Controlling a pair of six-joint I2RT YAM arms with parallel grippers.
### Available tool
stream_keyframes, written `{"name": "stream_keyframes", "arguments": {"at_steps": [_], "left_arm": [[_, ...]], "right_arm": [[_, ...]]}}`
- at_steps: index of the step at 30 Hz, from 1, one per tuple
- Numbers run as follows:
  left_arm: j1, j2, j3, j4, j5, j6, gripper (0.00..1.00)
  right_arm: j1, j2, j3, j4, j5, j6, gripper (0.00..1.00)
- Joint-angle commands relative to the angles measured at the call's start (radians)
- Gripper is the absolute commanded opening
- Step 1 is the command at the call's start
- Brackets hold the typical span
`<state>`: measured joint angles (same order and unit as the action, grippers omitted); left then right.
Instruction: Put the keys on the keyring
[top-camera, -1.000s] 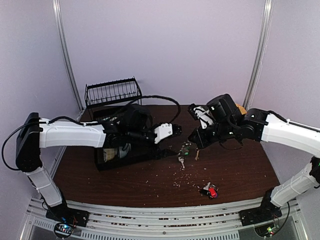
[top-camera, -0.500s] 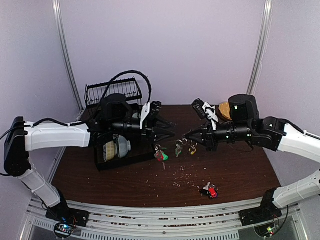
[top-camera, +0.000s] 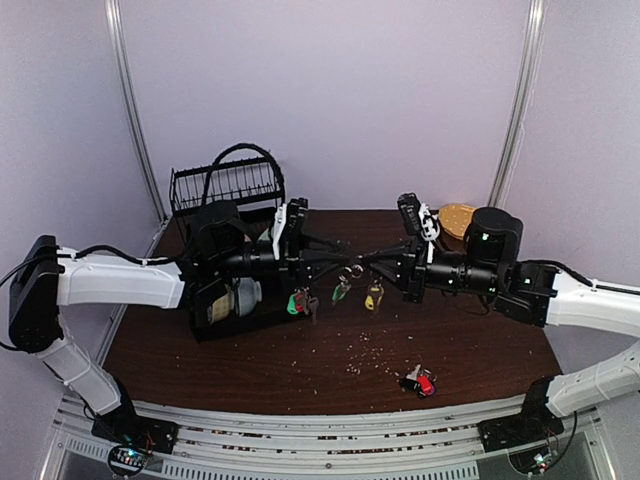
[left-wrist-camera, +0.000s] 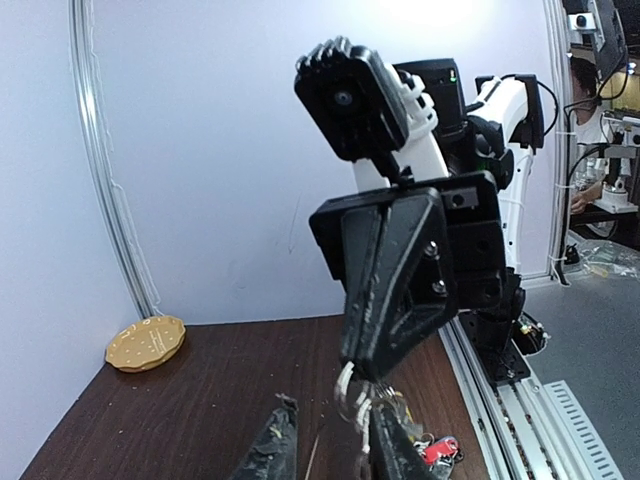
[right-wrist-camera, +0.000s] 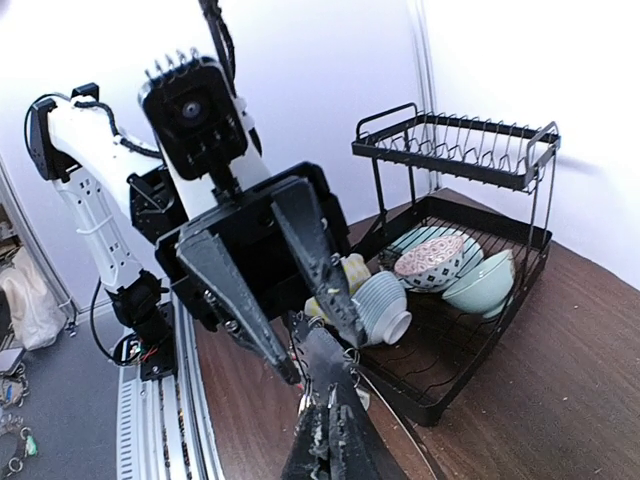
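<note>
We hold both arms level above mid-table, right gripper clenched on the keyring, left gripper spread; keys now hang higher

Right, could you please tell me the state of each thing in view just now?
Keyring: held up above the table.
Left gripper: open, at the keyring.
Right gripper: shut on the keyring.
Green, red and yellow keys: dangling under the keyring.
Red and black keys: lying loose on the table.

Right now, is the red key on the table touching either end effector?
Apart. Top view shows the red key on the table, far from the left end effector and right end effector.
</note>
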<state>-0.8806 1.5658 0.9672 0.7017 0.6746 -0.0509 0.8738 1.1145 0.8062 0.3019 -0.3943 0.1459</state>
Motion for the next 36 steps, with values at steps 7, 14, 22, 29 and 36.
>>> {"name": "stream_keyframes", "arguments": {"at_steps": [7,14,22,29,36], "left_arm": [[0.027,-0.061,0.044,-0.145,-0.065,-0.011,0.28],[0.058,-0.115,0.183,-0.33,0.067,0.001,0.32],[0.042,-0.043,0.162,-0.425,-0.184,0.168,0.31],[-0.043,-0.044,0.045,-0.222,-0.077,0.223,0.31],[-0.082,-0.098,-0.092,-0.02,0.001,0.207,0.37]], "right_arm": [[-0.001,-0.035,0.038,0.016,0.066,-0.161,0.0],[-0.023,-0.036,0.09,-0.17,-0.088,-0.291,0.0],[-0.023,-0.024,0.125,-0.151,-0.196,-0.262,0.0],[-0.024,-0.007,0.117,-0.058,-0.204,-0.199,0.0],[-0.023,-0.029,0.067,0.003,-0.12,-0.185,0.0]]}}
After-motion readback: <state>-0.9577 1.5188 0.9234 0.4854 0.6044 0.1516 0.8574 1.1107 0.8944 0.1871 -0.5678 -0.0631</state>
